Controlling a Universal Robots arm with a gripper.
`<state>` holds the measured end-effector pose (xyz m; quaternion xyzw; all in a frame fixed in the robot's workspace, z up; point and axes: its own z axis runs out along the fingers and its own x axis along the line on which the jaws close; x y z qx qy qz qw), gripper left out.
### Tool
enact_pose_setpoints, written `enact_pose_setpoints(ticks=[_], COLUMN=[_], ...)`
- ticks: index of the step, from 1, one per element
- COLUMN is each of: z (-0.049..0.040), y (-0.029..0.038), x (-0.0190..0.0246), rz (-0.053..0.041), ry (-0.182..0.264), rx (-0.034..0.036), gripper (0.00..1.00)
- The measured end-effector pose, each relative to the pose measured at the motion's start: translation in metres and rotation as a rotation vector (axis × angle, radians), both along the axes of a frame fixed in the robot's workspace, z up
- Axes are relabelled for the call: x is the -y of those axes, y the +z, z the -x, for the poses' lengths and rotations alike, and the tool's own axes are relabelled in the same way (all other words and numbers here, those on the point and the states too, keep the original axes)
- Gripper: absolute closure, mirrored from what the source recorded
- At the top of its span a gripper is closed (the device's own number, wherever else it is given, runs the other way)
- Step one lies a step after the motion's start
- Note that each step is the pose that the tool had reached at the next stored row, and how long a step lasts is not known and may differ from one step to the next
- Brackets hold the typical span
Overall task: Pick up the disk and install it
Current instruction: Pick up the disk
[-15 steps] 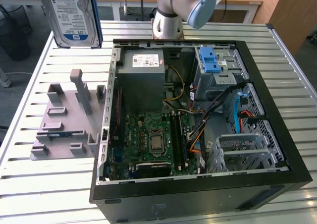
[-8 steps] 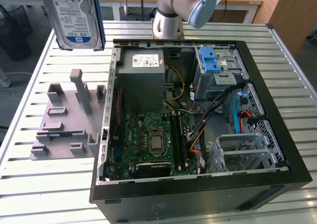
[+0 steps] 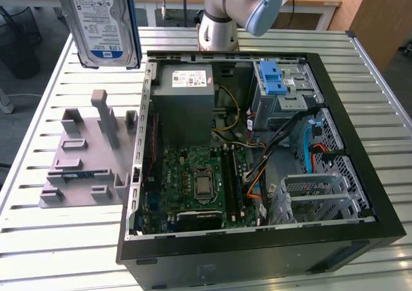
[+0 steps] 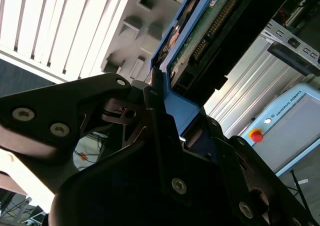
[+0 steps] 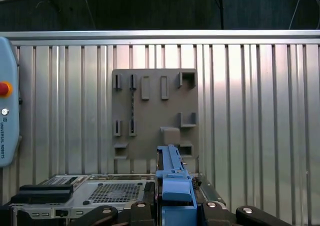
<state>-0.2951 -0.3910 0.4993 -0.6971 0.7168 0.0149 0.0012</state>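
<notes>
We see the gripper [image 4: 162, 98] pinching the hard drive [image 3: 103, 22] by its blue end bracket. It hangs upright at eleven o'clock from the open computer case [image 3: 257, 255], above the grey fixture plate [image 3: 77, 156].

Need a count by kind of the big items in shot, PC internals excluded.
disk: 1
open computer case: 1
grey fixture plate: 1
teach pendant: 1
Total: 4
</notes>
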Motion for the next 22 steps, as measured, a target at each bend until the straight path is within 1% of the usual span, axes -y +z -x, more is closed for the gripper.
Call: enact_pose_setpoints(ticks=[14,22], z=[-0.0189,-0.0303], y=[0.0,0.0], x=[0.0113,0.0168], rz=[0.0,-0.0001], ry=[-0.001,-0.001], rx=[-0.0022,-0.0033], gripper=[0.64,0.64])
